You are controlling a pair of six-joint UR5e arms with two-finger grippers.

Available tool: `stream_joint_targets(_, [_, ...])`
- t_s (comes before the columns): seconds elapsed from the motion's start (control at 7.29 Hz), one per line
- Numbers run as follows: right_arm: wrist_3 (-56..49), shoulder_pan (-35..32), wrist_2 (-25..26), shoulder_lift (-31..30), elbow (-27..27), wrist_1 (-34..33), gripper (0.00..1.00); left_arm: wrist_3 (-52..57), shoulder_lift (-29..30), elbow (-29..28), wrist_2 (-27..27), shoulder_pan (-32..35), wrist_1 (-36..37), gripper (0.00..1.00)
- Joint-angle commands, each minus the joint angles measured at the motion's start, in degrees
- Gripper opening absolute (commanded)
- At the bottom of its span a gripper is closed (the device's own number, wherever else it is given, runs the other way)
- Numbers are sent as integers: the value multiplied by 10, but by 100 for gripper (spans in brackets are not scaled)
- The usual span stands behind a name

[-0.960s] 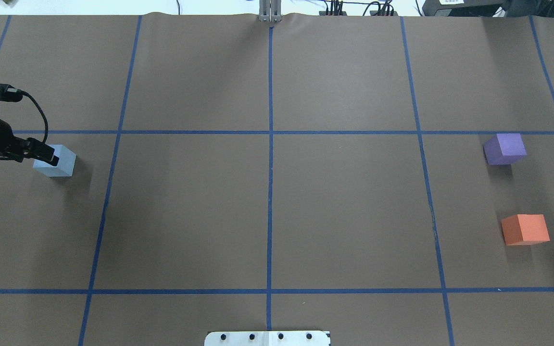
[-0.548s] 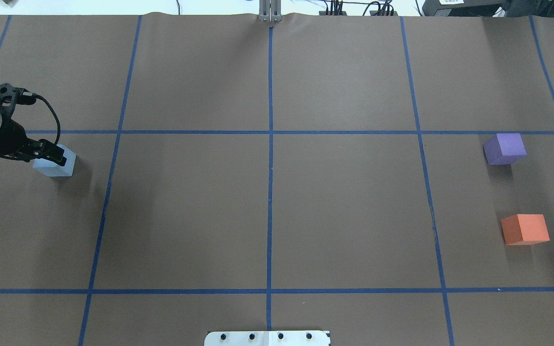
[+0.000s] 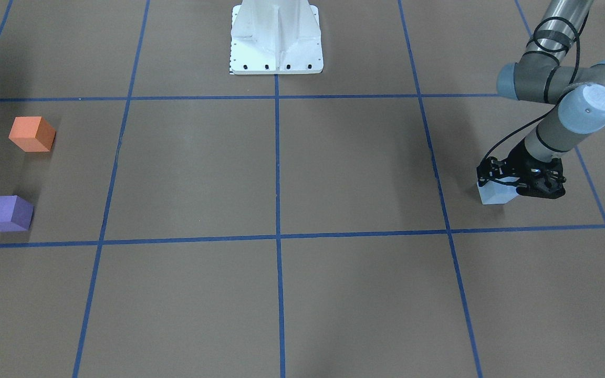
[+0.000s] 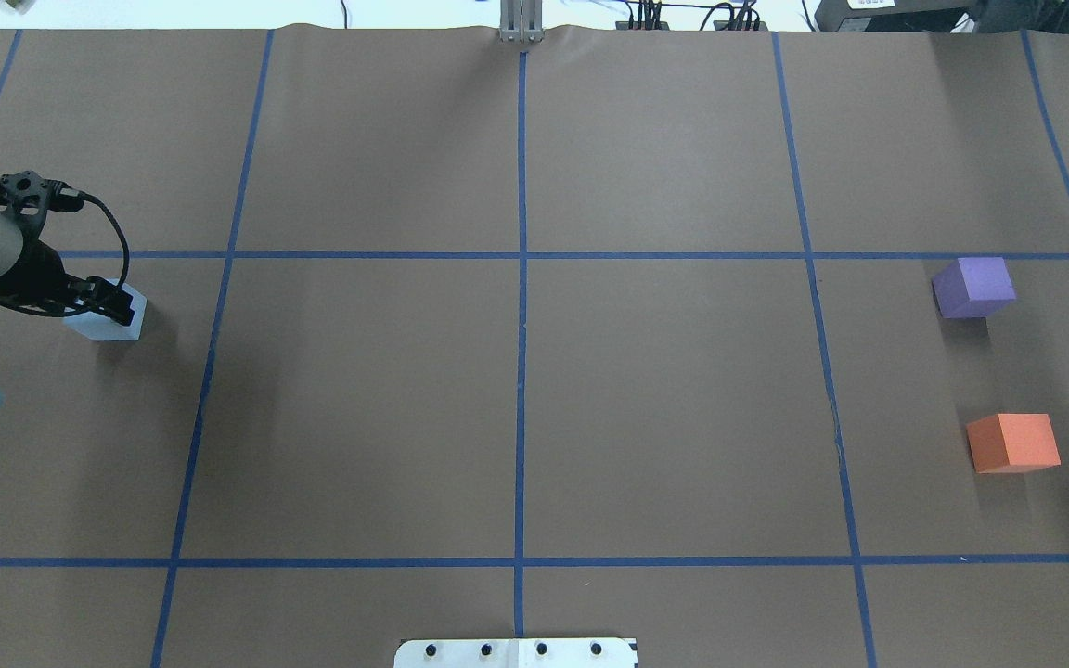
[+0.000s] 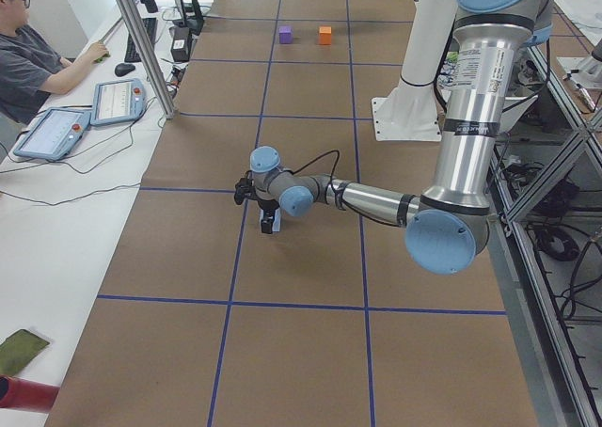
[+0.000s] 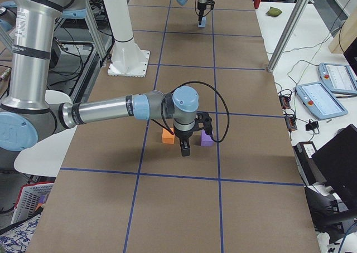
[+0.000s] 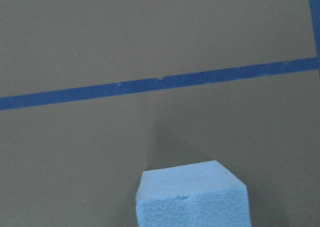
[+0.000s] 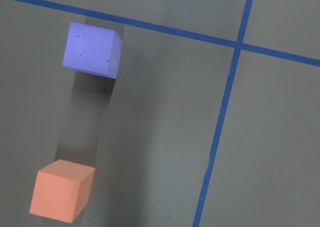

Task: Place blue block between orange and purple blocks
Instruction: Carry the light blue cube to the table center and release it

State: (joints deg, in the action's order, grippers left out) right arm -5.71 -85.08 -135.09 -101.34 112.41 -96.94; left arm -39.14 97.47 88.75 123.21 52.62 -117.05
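The light blue block (image 4: pixel 115 321) sits on the brown table at the far left; it also shows in the front view (image 3: pixel 494 195) and low in the left wrist view (image 7: pixel 192 197). My left gripper (image 4: pixel 106 302) is down over the block's top, its fingers at the block's sides, apparently open. The purple block (image 4: pixel 973 287) and the orange block (image 4: pixel 1013 443) sit apart at the far right. They also show in the right wrist view, purple (image 8: pixel 92 49) and orange (image 8: pixel 62 191). My right gripper (image 6: pixel 184 149) hovers above those two; I cannot tell its state.
Blue tape lines (image 4: pixel 521 371) divide the table into squares. The white robot base plate (image 3: pixel 276 37) stands at the robot's edge. An operator (image 5: pixel 28 60) and tablets sit at a side desk beyond the table.
My left gripper has moved down over the blue block. The blue block has stayed in place. The purple and orange blocks have not moved.
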Motion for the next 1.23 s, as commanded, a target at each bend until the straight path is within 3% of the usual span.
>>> stream_joint_targets(0.0, [0, 0, 0, 0, 0, 0, 100, -3, 2, 5, -3, -3, 1, 46])
stream_joint_targets(0.14, [0, 0, -1, 0, 0, 0, 100, -21, 15, 12, -4, -3, 2, 27])
stream_joint_targets(0.27, [0, 0, -1, 0, 0, 0, 100, -69, 44, 22, -5, -3, 6, 21])
stream_joint_targets(0.55, [0, 0, -3, 0, 0, 0, 100, -171, 107, 23, -7, -53, 9, 21])
stream_joint_targets(0.69, [0, 0, -3, 0, 0, 0, 100, -223, 155, 23, -37, -95, 29, 21])
stream_joint_targets(0.96, [0, 0, -2, 0, 0, -1, 100, -251, 295, 14, -106, -163, 203, 21])
stream_joint_targets(1.1, [0, 0, -3, -1, 0, 0, 100, -269, 350, -1, -135, -190, 249, 21])
